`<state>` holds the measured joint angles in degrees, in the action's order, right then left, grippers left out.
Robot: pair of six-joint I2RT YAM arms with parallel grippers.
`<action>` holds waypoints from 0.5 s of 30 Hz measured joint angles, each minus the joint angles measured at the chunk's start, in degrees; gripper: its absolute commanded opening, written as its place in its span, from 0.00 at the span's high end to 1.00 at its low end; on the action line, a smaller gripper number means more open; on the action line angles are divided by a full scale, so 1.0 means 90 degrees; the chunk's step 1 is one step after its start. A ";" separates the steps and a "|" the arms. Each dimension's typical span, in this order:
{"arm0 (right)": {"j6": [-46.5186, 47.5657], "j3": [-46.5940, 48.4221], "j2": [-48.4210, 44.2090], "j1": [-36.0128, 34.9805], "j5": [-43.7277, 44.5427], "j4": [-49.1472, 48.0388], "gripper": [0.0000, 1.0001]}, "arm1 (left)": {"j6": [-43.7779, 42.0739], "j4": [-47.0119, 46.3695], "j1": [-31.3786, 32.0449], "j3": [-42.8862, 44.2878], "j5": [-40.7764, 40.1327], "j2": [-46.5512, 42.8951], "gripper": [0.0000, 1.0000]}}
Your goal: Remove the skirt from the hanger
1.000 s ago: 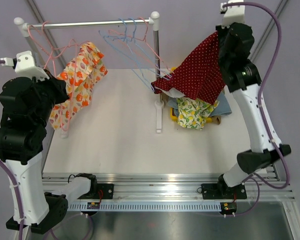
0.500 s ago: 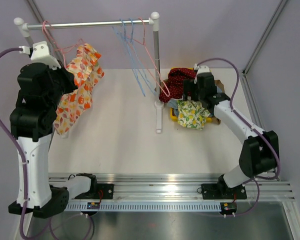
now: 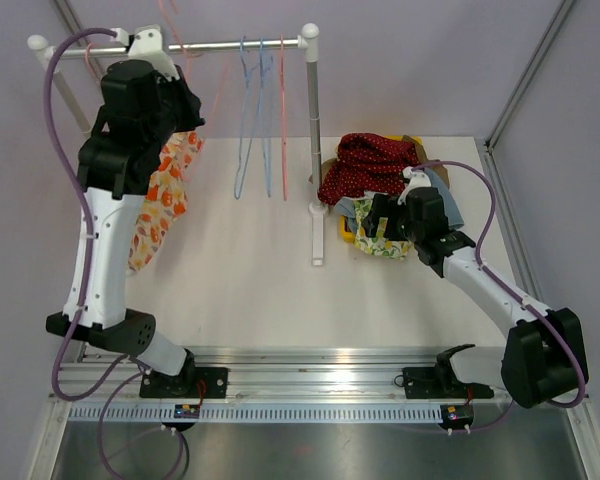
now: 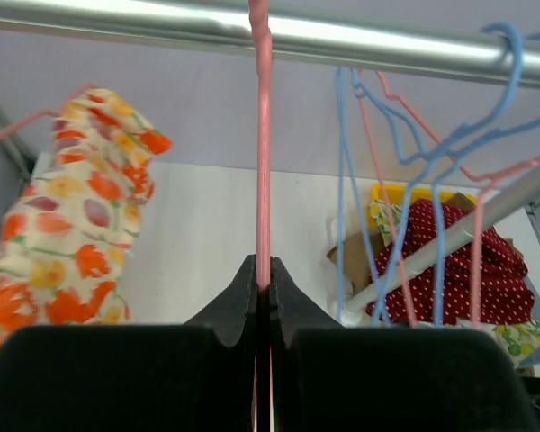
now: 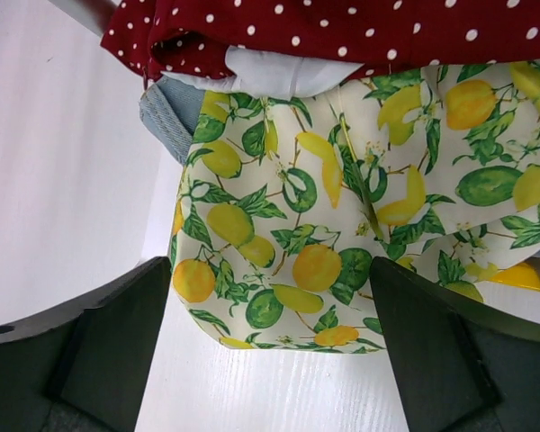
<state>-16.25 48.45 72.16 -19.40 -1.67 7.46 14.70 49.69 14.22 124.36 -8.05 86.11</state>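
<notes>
My left gripper (image 4: 263,279) is up at the rack's rail (image 4: 387,45), shut on a thin pink hanger (image 4: 264,135) whose wire runs straight up to the rail. An orange-flowered skirt (image 4: 63,225) hangs just left of it on pink wire; in the top view this flowered skirt (image 3: 165,190) is partly hidden behind the left arm. A red polka-dot skirt (image 3: 370,165) lies crumpled on the pile right of the rack post. My right gripper (image 5: 270,306) is open and empty, low over a lemon-print cloth (image 5: 342,216), with the red skirt (image 5: 342,27) just beyond.
Blue and pink empty hangers (image 3: 250,110) dangle from the rail between the left gripper (image 3: 172,52) and the white rack post (image 3: 313,140). The pile sits on a yellow bin (image 3: 348,232) with a denim piece (image 5: 162,112). The right gripper (image 3: 380,215) is beside it.
The right arm came down from high with the red skirt, let it go on the pile and opened. The left arm moved level to the rail with the pink hanger.
</notes>
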 measured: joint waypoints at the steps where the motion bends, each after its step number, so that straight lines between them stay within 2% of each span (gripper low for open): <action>1: -0.0034 -0.0039 0.0000 0.0002 -0.0039 -0.0029 0.01 | -0.0015 -0.0022 0.0119 0.0053 0.0002 0.0138 1.00; 7: -0.0170 -0.0102 0.0000 0.0000 -0.0182 -0.0124 0.00 | -0.0032 -0.0029 0.0396 -0.0141 0.0027 0.0627 1.00; 14: -0.0236 -0.0199 -0.0070 0.0000 -0.0279 -0.0204 0.00 | -0.0119 -0.0039 0.0430 -0.1277 -0.0126 0.0119 1.00; 15: -0.0243 -0.0199 -0.0085 0.0000 -0.0277 -0.0206 0.01 | -0.0141 -0.0041 0.0435 -0.1379 -0.0170 0.0012 0.98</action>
<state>-18.44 46.65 71.40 -19.40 -4.16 5.61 13.43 49.32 18.13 111.94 -9.58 86.21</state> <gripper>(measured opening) 0.993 0.028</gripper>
